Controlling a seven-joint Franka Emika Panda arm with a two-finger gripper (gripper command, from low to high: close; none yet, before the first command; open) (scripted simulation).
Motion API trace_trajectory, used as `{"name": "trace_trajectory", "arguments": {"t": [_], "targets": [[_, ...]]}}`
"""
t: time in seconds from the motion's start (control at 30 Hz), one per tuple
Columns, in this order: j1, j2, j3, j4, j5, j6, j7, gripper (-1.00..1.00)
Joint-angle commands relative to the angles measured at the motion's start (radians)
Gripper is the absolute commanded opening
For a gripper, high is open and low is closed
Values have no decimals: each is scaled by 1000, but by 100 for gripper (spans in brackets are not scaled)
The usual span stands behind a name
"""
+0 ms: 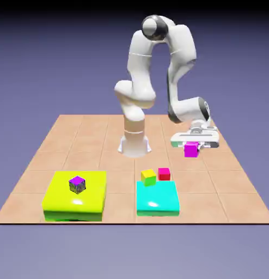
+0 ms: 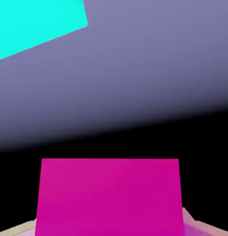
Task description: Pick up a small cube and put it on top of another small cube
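At the exterior view's right, the gripper (image 1: pixel 191 144) is closed on the magenta-pink cube (image 1: pixel 191 150) and holds it in the air above the tiled table (image 1: pixel 229 188). In the hand view, this cube is large between the finger tips (it hides most of them). Lower and toward the middle of the exterior view is a small red cube (image 1: pixel 164 174), near the back edge of a cyan block (image 1: pixel 157 199). A yellow-green cube (image 1: pixel 148 177) is just beside the red one, on the exterior view's left of it. Farther to that left, a grey cube with purple top (image 1: pixel 77 185) rests on a wide yellow block (image 1: pixel 75 199).
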Motion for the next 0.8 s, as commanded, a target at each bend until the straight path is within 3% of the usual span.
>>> {"name": "trace_trajectory", "arguments": {"t": [0.0, 0.77], "targets": [[28, 10, -36, -3, 7, -4, -5, -100], [644, 232, -836, -70, 234, -102, -127, -100]]}}
